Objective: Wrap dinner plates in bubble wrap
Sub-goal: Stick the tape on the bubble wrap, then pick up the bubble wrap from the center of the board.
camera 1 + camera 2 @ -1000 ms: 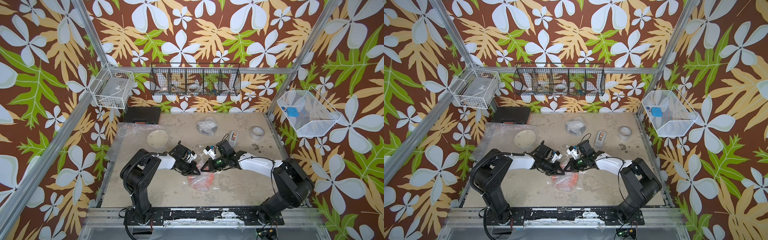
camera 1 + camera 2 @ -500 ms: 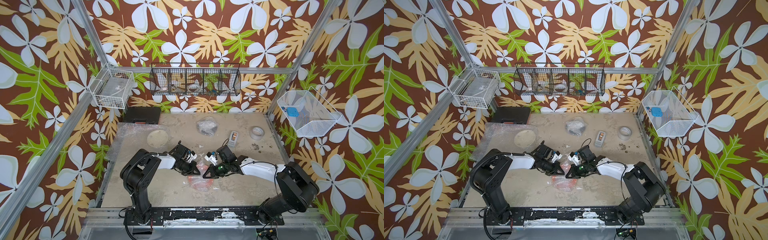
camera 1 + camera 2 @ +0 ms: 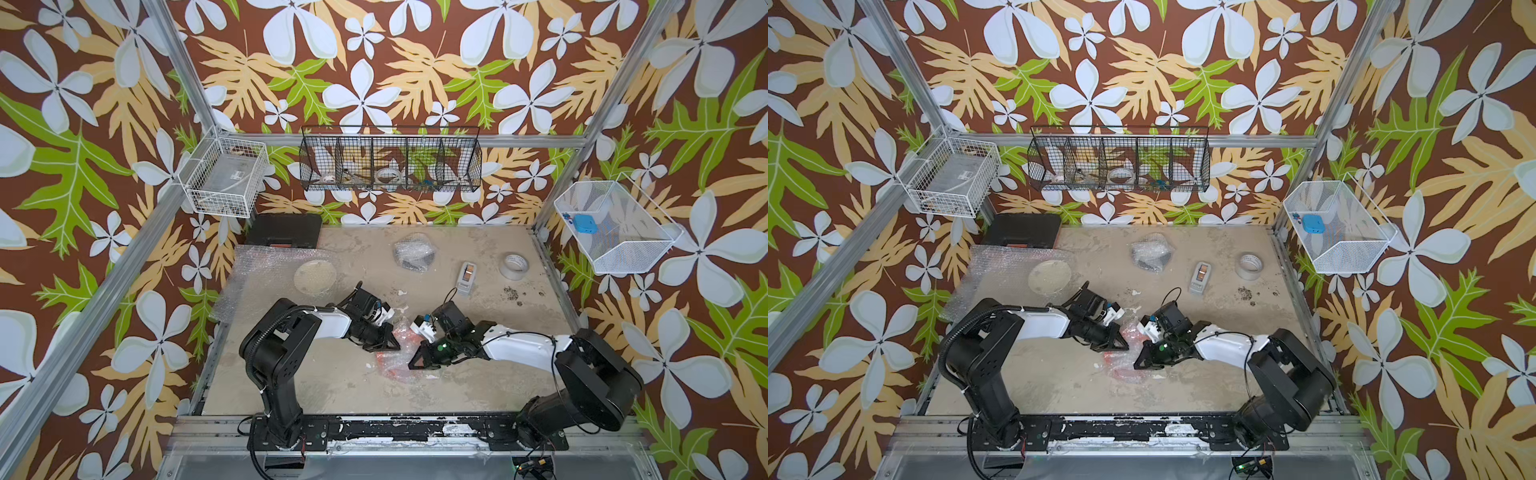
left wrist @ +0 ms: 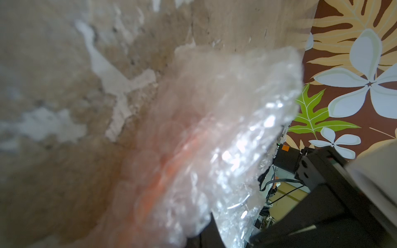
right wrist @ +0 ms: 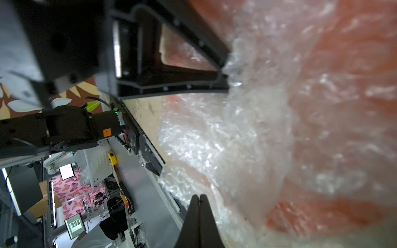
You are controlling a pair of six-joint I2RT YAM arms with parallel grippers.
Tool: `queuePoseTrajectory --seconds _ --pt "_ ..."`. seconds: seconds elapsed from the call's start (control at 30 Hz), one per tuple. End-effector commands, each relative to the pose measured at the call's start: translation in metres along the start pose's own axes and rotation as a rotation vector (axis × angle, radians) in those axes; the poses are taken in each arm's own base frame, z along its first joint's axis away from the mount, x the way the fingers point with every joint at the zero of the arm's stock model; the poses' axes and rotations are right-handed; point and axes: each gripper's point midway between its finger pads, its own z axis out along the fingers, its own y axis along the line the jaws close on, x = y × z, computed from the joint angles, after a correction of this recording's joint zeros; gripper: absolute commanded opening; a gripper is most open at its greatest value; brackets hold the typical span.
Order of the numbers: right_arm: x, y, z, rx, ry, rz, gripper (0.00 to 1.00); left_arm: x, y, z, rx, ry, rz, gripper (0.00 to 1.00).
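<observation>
While the left gripper (image 3: 395, 347) is pinched shut, apparently on a fold of the bubble wrap (image 5: 214, 139), the right gripper (image 3: 411, 366) stands closed, apparently on the wrap too; the wrap-covered orange plate (image 3: 384, 356) lies on the table (image 3: 291, 386) between both tips, equally near.
</observation>
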Motion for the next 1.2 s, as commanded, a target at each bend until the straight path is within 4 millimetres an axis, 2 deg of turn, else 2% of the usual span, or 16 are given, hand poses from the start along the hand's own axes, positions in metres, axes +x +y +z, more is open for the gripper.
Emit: queuePoseTrajectory --seconds 0.0,0.07,0.13,0.2,0.3,0.37,0.5,0.6,0.73,0.87,0.97,1.17 --pt "0.021 -0.006 0.008 0.0 0.064 0.046 0.0 0.018 0.042 -0.001 -0.193 0.027 -0.095 0.0" --pt "0.026 -0.026 0.015 0.069 0.073 0.074 0.0 0.017 0.042 -0.002 -0.195 0.027 -0.095 0.0" --pt "0.023 -0.037 0.018 0.12 0.07 0.073 0.0 0.017 0.042 -0.002 -0.196 0.027 -0.095 0.0" --pt "0.018 -0.033 0.015 0.123 0.064 0.054 0.0 0.017 0.042 -0.002 -0.197 0.025 -0.096 0.0" --pt "0.0 -0.01 -0.007 0.063 -0.013 0.014 0.01 0.018 0.041 -0.003 -0.196 0.023 -0.094 0.0" --pt "-0.014 -0.008 -0.027 0.04 -0.083 0.018 0.11 0.018 0.041 -0.003 -0.195 0.022 -0.093 0.0" --pt "-0.034 -0.037 -0.061 -0.02 -0.2 0.084 0.37 0.016 0.039 -0.004 -0.19 0.02 -0.091 0.0" --pt "-0.039 -0.048 -0.06 -0.076 -0.199 0.098 0.48 0.017 0.038 -0.003 -0.185 0.023 -0.089 0.0" --pt "-0.047 -0.052 -0.048 -0.127 -0.182 0.102 0.52 0.017 0.036 -0.002 -0.177 0.026 -0.088 0.0" --pt "-0.047 -0.051 -0.03 -0.174 -0.146 0.116 0.52 0.017 0.035 -0.001 -0.166 0.03 -0.09 0.0" --pt "-0.044 -0.049 -0.014 -0.17 -0.105 0.115 0.47 0.017 0.033 0.0 -0.159 0.031 -0.089 0.0" --pt "-0.049 -0.057 -0.011 -0.127 -0.126 0.136 0.15 0.007 0.019 -0.007 -0.131 -0.018 -0.078 0.0"
